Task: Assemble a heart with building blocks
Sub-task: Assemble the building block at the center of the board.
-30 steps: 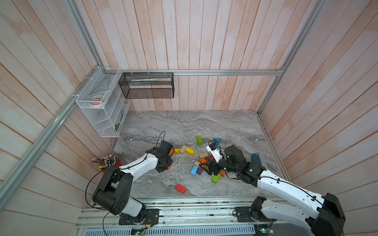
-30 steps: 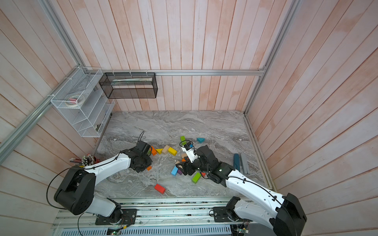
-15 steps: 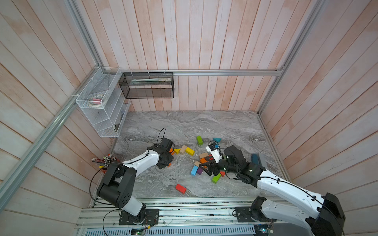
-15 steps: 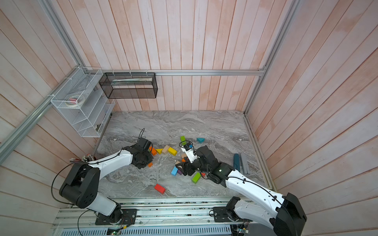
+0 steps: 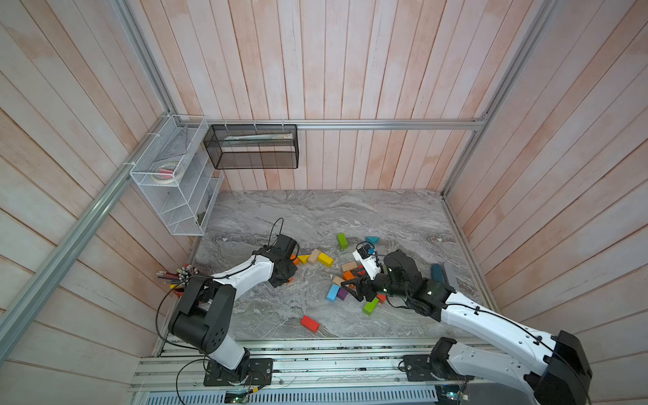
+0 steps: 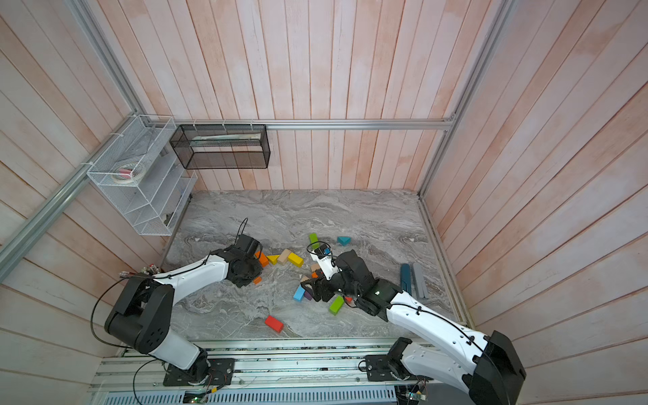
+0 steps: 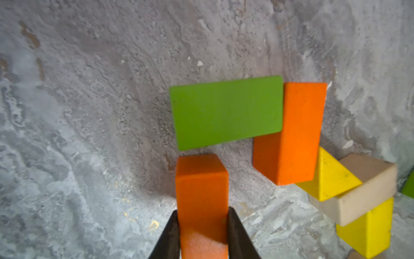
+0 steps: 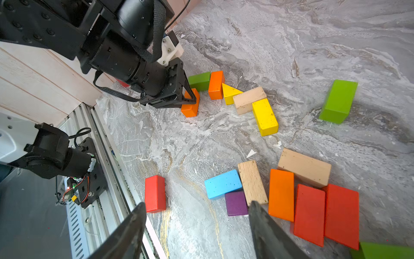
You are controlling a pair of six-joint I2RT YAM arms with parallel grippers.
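At tabletop's [image 5: 315, 217] 8 o'clock: my left tool [image 7: 202, 210] clamps orange cube [image 7: 201, 179]; green brick [image 7: 226, 112] near at 12. Overshoot could shove it askew; right tool [image 8: 197, 204] spread, empty.

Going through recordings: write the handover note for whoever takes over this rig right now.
The left gripper is shut on a small orange block, right by one end of the green brick.
The right gripper is open and empty, near the blue brick and purple block.
Done: a row laid of green brick, orange brick, yellow wedge, tan brick, yellow brick.
A red brick and a second green brick lie apart; more blocks are bunched by the right gripper.
Left: no heart shape yet; place the held block, then bring in the rest.
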